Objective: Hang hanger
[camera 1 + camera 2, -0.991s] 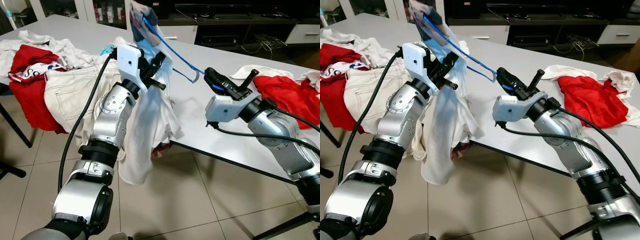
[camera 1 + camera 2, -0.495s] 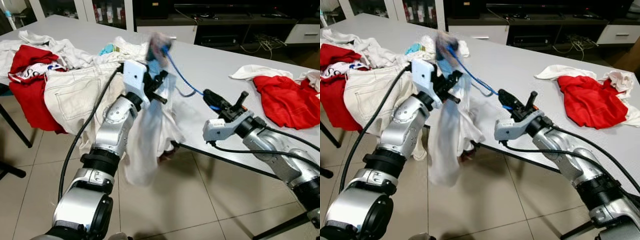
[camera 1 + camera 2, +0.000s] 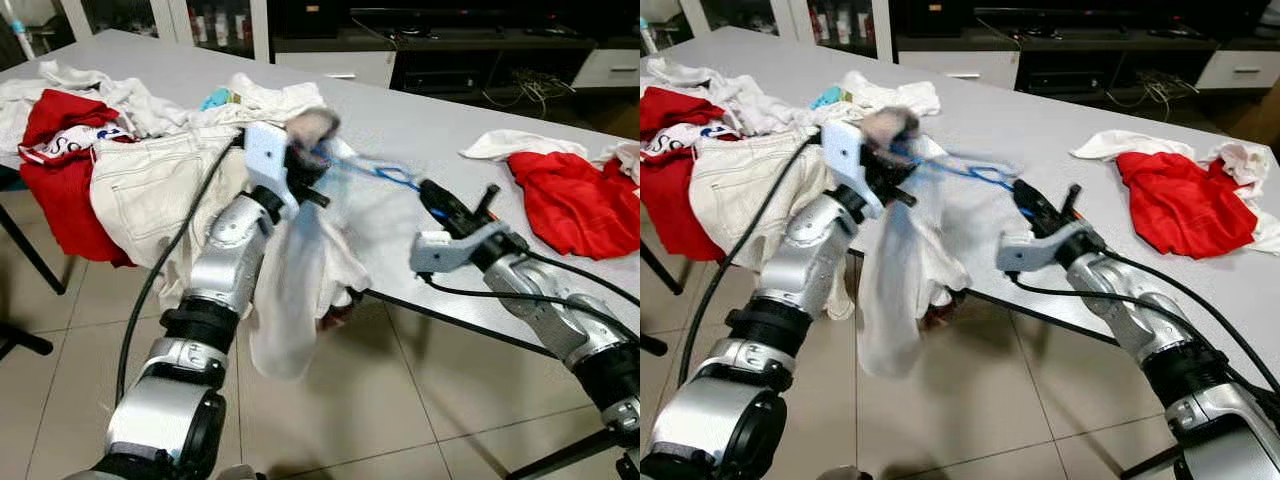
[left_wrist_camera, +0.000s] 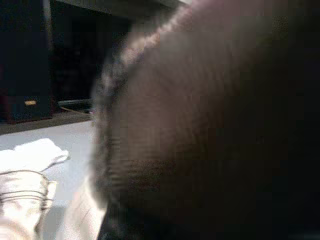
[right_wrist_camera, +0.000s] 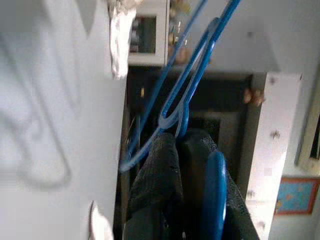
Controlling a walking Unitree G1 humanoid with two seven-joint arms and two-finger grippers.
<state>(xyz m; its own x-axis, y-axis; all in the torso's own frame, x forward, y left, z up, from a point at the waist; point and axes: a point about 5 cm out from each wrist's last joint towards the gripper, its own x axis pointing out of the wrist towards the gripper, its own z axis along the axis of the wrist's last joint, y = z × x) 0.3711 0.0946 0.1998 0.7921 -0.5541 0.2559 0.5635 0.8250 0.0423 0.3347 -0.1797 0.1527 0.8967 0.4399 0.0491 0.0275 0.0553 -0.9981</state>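
A thin blue wire hanger [image 3: 375, 170] lies almost level just above the grey table [image 3: 420, 115], between my two grippers. My right gripper [image 3: 437, 200] is shut on its hook end; in the right wrist view the black fingers [image 5: 160, 170] pinch the blue wire [image 5: 192, 75]. My left gripper [image 3: 308, 150] holds a blurred bunch of a white garment [image 3: 295, 290]. That garment hangs off the table's front edge toward the floor. Dark blurred cloth [image 4: 200, 125] covers most of the left wrist view.
A pile of clothes sits at the table's left: a red piece [image 3: 55, 120], beige jeans [image 3: 150, 185] and white cloth. A red and white garment [image 3: 575, 205] lies at the right. Dark cabinets stand behind the table; tiled floor [image 3: 420, 400] lies below.
Both arms have come down. The hanger and bunched garment dropped from high above the table to just over it, and the hanger went from steeply slanted to nearly level.
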